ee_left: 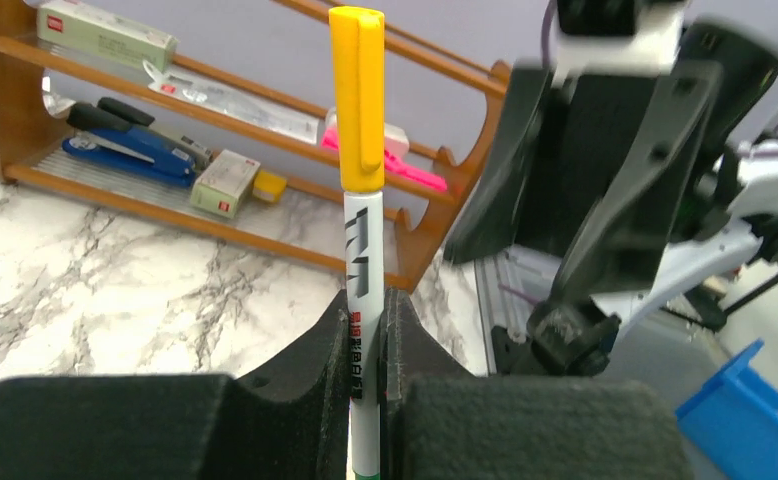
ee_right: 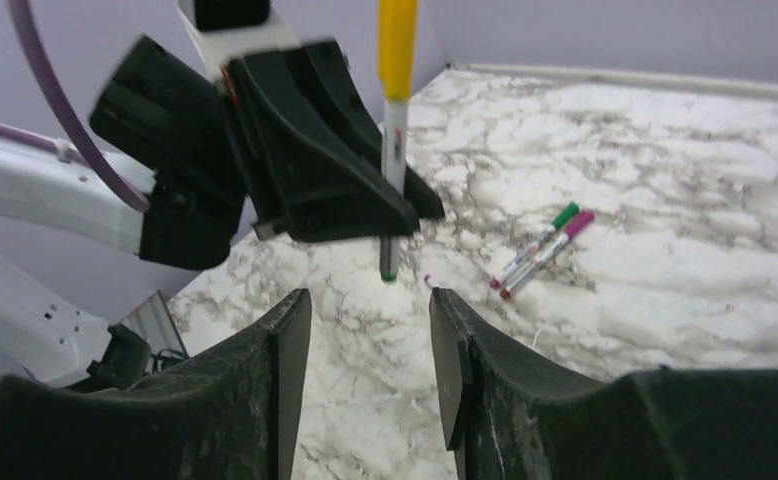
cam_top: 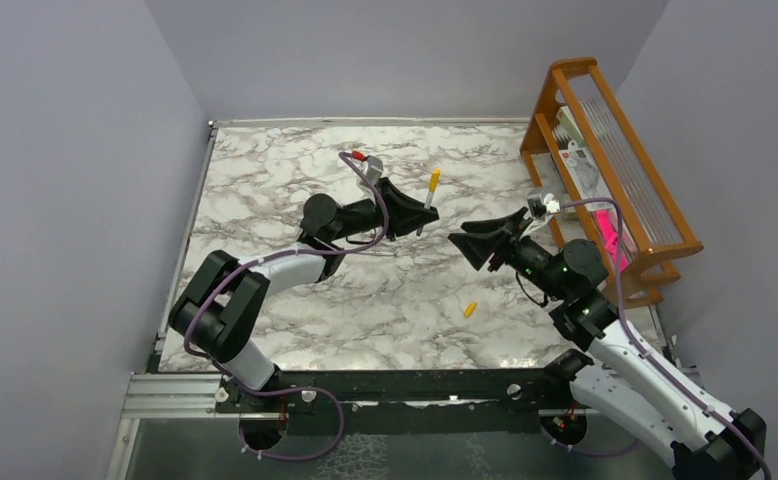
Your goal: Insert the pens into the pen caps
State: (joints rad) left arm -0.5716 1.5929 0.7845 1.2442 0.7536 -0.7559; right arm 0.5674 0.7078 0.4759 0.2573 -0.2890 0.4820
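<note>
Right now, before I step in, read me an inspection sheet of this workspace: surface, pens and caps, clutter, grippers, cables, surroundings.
Surface: marble-patterned table; no spills seen.
Job's things: yellow-capped pen upright in the left gripper; green-capped pen and magenta-capped pen lying side by side on the table; loose yellow cap lying alone; fourth pen on the table, partly hidden.
Clutter: nothing seen.
Grippers: left gripper shut on the yellow-capped pen; right gripper open, empty, facing it.
Cables: purple cables run along both arms.
Surroundings: wooden rack at the right edge holding a blue stapler and small boxes; grey walls.
</note>
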